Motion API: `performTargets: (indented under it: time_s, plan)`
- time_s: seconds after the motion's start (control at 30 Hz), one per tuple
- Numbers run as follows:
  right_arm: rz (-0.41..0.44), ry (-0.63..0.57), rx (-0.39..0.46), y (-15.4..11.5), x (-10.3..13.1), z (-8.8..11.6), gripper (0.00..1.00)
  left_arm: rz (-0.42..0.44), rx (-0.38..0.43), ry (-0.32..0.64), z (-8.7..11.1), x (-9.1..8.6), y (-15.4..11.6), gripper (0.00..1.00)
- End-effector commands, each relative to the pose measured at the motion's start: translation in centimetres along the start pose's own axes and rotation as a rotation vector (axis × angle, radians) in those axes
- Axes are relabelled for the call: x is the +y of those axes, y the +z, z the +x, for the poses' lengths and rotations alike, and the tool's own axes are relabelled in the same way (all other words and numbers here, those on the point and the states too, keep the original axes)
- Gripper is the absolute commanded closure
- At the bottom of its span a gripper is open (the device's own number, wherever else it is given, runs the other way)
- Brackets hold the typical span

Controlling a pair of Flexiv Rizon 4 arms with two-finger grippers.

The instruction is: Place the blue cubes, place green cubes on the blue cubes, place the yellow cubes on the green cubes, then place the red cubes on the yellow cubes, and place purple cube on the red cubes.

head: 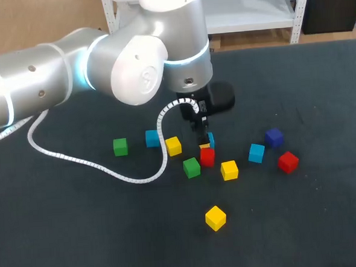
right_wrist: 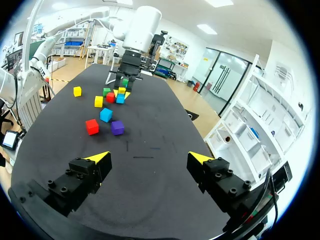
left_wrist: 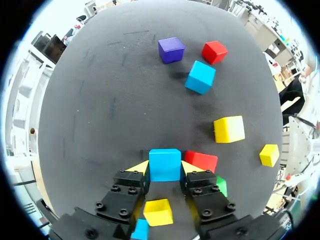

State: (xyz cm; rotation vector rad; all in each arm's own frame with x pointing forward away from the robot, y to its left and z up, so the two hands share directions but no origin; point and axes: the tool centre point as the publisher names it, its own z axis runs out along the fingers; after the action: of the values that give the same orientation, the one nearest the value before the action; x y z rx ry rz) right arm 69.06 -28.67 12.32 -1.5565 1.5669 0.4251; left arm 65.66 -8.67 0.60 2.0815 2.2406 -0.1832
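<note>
Blue cube (left_wrist: 164, 164), held between left pincer (left_wrist: 165, 168) tips

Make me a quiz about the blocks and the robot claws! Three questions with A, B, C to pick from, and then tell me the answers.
1. Where is the purple cube?
A. on top of a red cube
B. inside the right claw
C. on the table, with nothing stacked on it

2. How many red cubes are there?
A. one
B. two
C. four

3. What is the left claw doing?
A. squeezing a blue cube
B. holding a green cube
C. open with nothing in it

Answers:
1 C: the head view shows it sitting straight on the table, with nothing under or on it.
2 B: one lies right by the left claw and the other lies near the purple cube.
3 A: the left wrist view shows the blue cube pinched from both sides.
</note>
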Motion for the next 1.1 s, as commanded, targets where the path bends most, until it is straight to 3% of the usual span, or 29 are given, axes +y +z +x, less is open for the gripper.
performTargets:
  time_s: [0.03, 0.2, 0.57, 1.1]
  plan:
    - [0.003, -0.001, 0.0, 0.0, 0.1, 0.0, 0.0, -0.01, -0.014, -0.004, 0.5, -1.4, -0.5, 1.0]
    - [0.003, -0.001, 0.0, 0.0, 0.1, 0.0, 0.0, -0.006, -0.017, -0.008, 0.4, -1.8, -0.6, 1.0]
    - [0.003, -0.001, 0.0, 0.0, 0.1, 0.0, 0.0, -0.057, 0.01, -0.001, 1.3, 1.1, -1.1, 1.0]
    - [0.003, -0.001, 0.0, 0.0, 0.1, 0.0, 0.0, -0.097, 0.02, 0.037, 0.8, 4.3, -1.1, 1.0]
